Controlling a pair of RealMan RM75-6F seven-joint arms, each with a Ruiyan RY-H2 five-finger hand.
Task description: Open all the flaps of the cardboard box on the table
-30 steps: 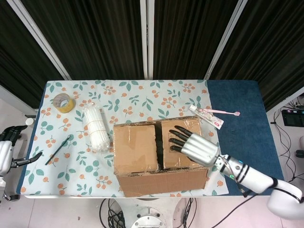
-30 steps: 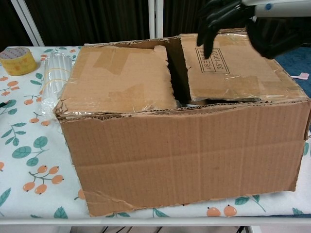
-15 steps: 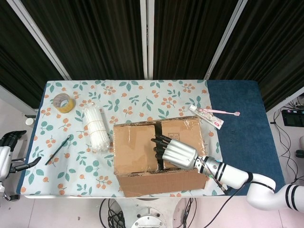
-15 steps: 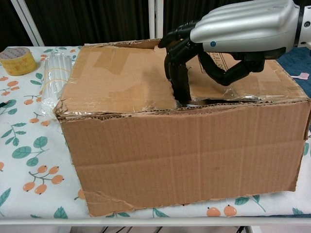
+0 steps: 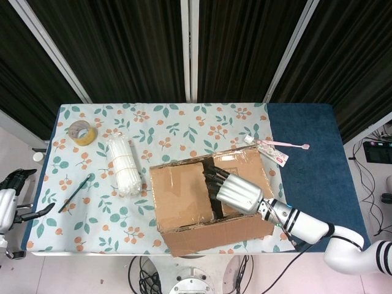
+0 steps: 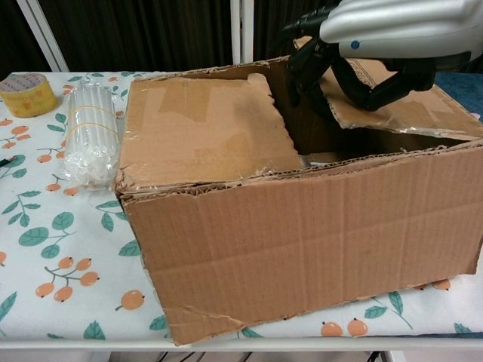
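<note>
- Since 0.5 s ago, cardboard box [image 5: 208, 205] has skewed; right flap [image 6: 392, 102] lifted by right hand [image 5: 236, 191], fingers hooked under its edge.
- Left flap [image 5: 182, 195] flat.
- Left hand [image 5: 9, 199] off-table, empty, spread.
- Straw bundle [image 5: 122, 164] near the box's left side; tape roll [image 5: 81, 132] well apart, toothbrush pack [image 5: 269, 150] right by the box's back right corner.

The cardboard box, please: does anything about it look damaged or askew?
Yes. The cardboard box sits skewed to the table edge, its flap edges are ragged and torn, and its front bottom corner is ripped. The right robot hand grips the right flap.

The right hand's [image 5: 239, 193] fingertips vanish under the flap [image 6: 392, 105] it lifts, so their contact is unclear; beneath them, the cardboard box [image 6: 302, 226] interior is dark.
</note>
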